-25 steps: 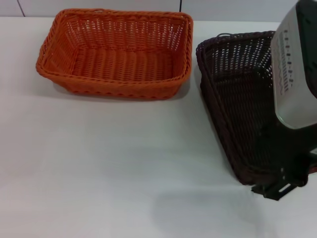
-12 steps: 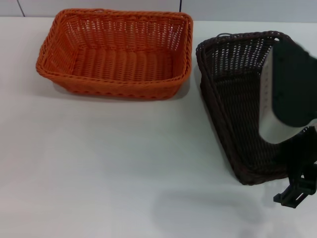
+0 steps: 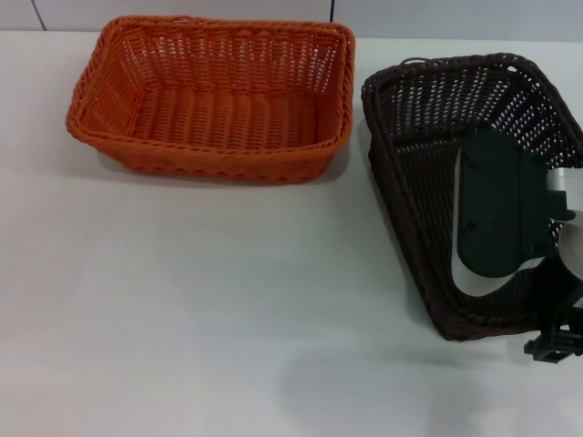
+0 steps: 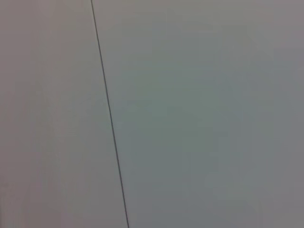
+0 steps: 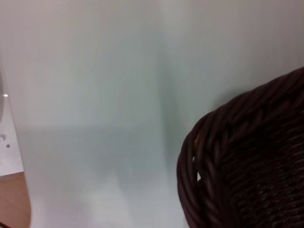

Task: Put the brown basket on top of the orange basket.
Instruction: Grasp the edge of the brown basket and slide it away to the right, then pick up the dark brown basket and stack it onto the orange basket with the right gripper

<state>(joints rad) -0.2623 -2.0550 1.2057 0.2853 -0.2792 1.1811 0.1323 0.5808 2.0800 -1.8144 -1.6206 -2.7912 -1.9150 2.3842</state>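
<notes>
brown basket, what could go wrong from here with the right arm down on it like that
The right gripper sits at the near right corner of the brown basket, so a corner hold could let it tilt or slip when lifted. The orange basket lies close beside it on the table; a low swing might knock its rim. The left arm is out of sight.

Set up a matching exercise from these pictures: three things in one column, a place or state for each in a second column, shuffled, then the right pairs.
Things:
1. orange basket
2. brown basket
3. right arm

Places or states:
A. reaching over the dark basket at the robot's right
B. standing empty on the table, toward the robot's left
C. on the table beside the other basket, not stacked on it, partly covered by an arm

Pairs: 1-B, 2-C, 3-A
</notes>
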